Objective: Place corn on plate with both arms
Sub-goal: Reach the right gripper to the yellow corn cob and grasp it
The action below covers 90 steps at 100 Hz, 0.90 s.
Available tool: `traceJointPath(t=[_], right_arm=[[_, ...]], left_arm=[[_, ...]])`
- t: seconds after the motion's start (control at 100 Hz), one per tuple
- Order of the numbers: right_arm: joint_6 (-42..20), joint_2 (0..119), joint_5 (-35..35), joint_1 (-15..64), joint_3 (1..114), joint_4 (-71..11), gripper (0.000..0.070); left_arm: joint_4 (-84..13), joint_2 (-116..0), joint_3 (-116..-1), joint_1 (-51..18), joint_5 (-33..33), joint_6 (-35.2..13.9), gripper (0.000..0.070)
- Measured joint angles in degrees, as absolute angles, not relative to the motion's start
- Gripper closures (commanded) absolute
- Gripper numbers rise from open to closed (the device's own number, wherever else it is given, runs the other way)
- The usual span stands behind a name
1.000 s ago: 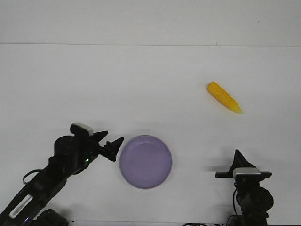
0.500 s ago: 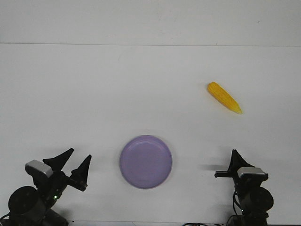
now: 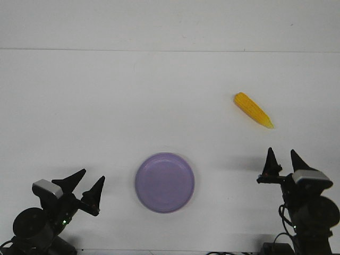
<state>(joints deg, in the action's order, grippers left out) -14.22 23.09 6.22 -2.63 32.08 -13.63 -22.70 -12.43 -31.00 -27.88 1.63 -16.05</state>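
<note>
Flanking the plate point(image 3: 164, 182), both arms' spread fingers point(image 3: 97, 187).

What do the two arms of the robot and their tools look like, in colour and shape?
Both arms are black and jointed. The left tool and the right tool each have two pointed, triangular black fingers. A grey-white block sits behind each tool, near the wrist. A small green light shows on the left arm, and a thin black cable runs beside the right arm. No markings can be read.

We see a white table point(image 3: 106, 106) that spreads across nearly the whole front view, matte and plain. Along its far edge we make out a thin dark line, and past it a pale, slightly greyer wall point(image 3: 170, 24).
</note>
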Motion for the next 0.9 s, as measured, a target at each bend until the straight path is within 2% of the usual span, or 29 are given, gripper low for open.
traceJointPath(t=[0.27,0.42,0.55,0.69,0.9], right_arm=[[-1.21,58.26,6.24,-2.63,54.41,-21.39,0.0126],[5.54,82.00,6.28,-2.61,67.96,-29.67,0.0126],[10.52,97.27,5.21,-1.98,78.59,-34.74,0.0126],[13.91,105.93,2.81,-1.87,85.60,-33.89,0.0127],[17.52,110.45,1.28,-1.63,89.01,-30.48,0.0127]], left_arm=[[-22.70,-12.43,-31.00,-27.88,1.56,-16.05,0.0242],[-22.68,-12.43,-31.00,-27.88,1.56,-16.03,0.0242],[-22.65,-12.43,-31.00,-27.88,1.37,-16.03,0.0242],[-22.65,-12.43,-31.00,-27.88,1.19,-16.03,0.0242],[-22.70,-12.43,-31.00,-27.88,1.19,-16.03,0.0242]])
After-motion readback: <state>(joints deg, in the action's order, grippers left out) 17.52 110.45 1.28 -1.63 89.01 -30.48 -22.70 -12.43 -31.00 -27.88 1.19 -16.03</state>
